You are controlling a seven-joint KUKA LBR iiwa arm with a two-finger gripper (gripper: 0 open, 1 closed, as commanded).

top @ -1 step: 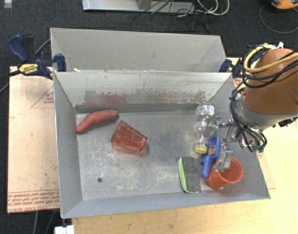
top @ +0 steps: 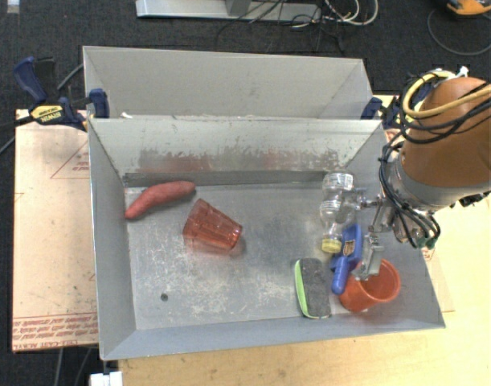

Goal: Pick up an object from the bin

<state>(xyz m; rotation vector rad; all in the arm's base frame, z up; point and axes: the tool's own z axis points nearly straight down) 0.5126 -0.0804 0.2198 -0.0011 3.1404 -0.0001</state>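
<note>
The grey metal bin [top: 110, 232] is holding six loose things, most of them crowding its right end. The arm, with its orange domed cover [top: 450, 135], is reaching in over the right wall, and the claw [top: 370, 256] is hanging low at the near right corner. Whether the claw is spread or pressed together cannot be told, as cables and brackets are masking it. The round orange plastic cup [top: 382, 289] is sitting directly under and just nearward of the claw, mouth facing up and rim appearing intact. In my judgement this is the nearest candidate. The red ribbed translucent tumbler [top: 213, 227] is lying on its side, well apart to the left. The reddish elongated sausage-shaped item [top: 159, 199] is lying by the far left wall. The grey sponge with a green edge [top: 312, 289] is lying left of the cup. The blue-handled tool with a yellow part [top: 344, 268] is lying between the two, its long axis running near to far. The clear plastic bottle [top: 337, 193] is lying beyond it.
</note>
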